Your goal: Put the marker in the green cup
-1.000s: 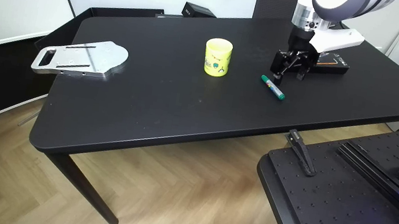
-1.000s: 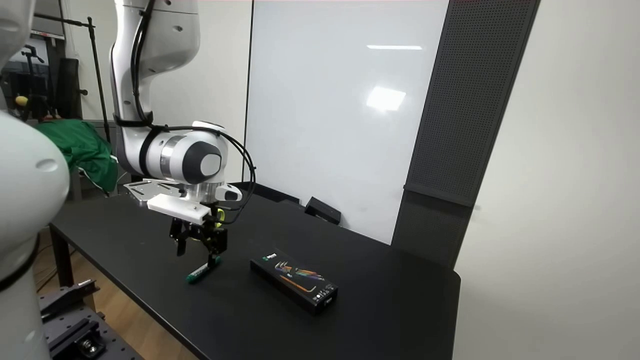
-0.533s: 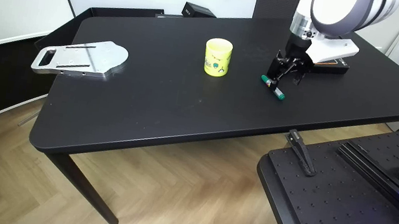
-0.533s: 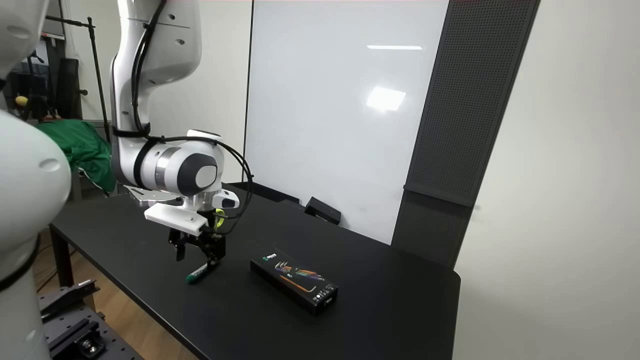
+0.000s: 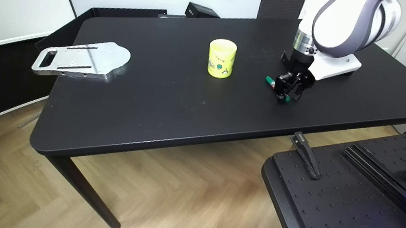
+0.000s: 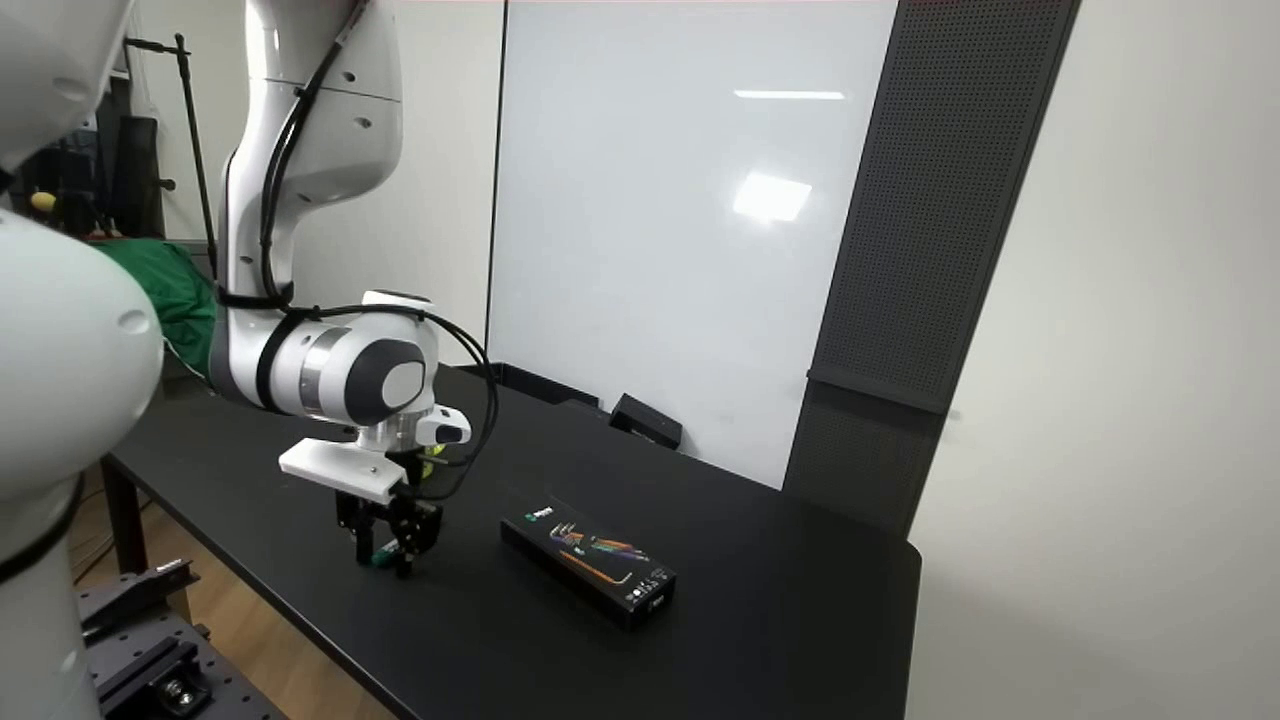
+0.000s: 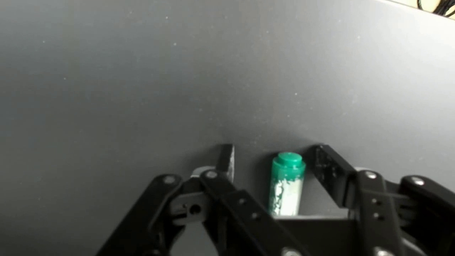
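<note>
Around the marker, at its opposite sides, stand the 2 fingers of the gripper. They are parted, and nothing is grasped: the wrist view shows a clear space between the marker and 1 finger, while the other finger is just beside the marker; whether it touches, I cannot tell. The marker lies flat on the table, its green end visible between the fingers.

What has just changed is the position of the gripper. Compared with 1 second before, it is lower and it straddles the marker, so the marker is now inside its reach. The marker itself has not shifted, and the cup stands upright at the same place, well apart from the marker.

For the task, I judge this means that the approach is nearly finished and the grasp can come next. As the marker is not centred between the fingers, the nearer finger would probably meet it sooner and push it a little. Later, the marker likely needs turning more upright to enter the cup.
</note>
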{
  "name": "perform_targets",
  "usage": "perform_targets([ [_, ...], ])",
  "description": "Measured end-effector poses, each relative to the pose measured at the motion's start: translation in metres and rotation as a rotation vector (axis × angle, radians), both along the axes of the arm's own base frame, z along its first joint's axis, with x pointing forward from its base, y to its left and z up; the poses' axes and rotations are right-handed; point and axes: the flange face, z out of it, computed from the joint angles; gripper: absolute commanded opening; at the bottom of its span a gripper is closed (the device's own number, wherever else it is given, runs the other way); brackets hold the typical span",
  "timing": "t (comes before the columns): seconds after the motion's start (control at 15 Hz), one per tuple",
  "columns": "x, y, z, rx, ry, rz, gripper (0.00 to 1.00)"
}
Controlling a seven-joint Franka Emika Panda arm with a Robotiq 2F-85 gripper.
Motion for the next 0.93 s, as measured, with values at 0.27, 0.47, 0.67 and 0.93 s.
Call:
perform_targets([
  [0.27, 0.001, 0.001, 0.002, -0.019, -0.014, -0.009, 0.06],
  [0.47, 0.002, 0.0, 0.002, -0.031, -0.018, -0.025, 0.07],
  [0.67, 0.004, 0.0, 0.002, -0.038, -0.009, -0.032, 0.07],
  [0.93, 0.018, 0.002, 0.016, -0.021, 0.061, -0.072, 0.07],
])
